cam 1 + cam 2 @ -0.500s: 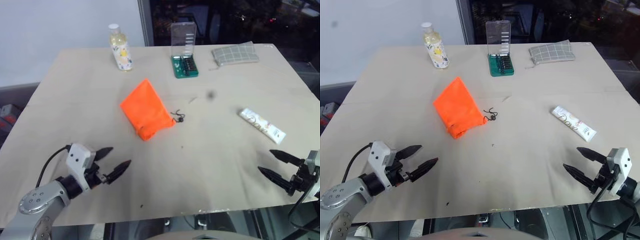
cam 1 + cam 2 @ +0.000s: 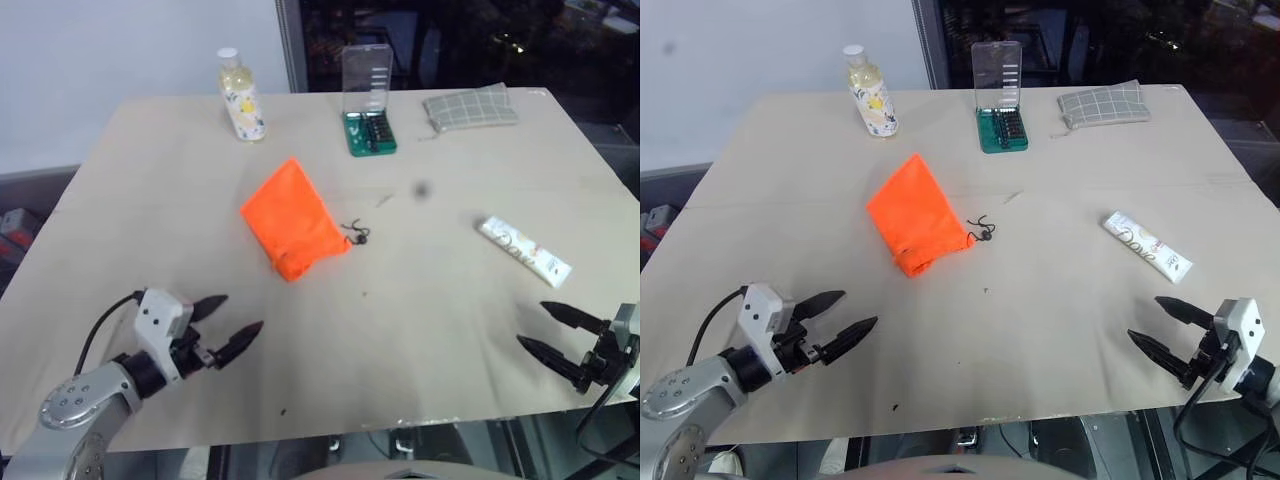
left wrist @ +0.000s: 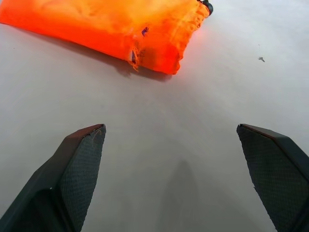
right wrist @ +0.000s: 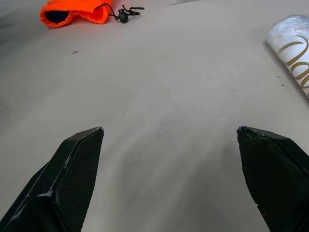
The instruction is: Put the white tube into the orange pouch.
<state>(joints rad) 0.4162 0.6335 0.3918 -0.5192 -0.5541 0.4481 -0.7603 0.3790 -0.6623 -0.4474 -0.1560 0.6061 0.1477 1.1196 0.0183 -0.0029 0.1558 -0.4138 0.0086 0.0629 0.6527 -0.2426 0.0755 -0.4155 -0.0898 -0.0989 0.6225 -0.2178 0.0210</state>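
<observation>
White tube (image 2: 524,250) lies untouched on the bench (image 2: 430,330), just ahead of the right hand (image 2: 562,338), whose fingers spread wide and empty. Orange pouch (image 2: 292,230) rests ahead of the left hand (image 2: 228,322), equally wide. Nothing done yet: grasping and inserting remain.

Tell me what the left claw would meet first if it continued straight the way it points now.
Probably the bright orange fabric drawstring pouch: it lies straight ahead of the open left claw, with bare table between. Depth is uncertain.
</observation>
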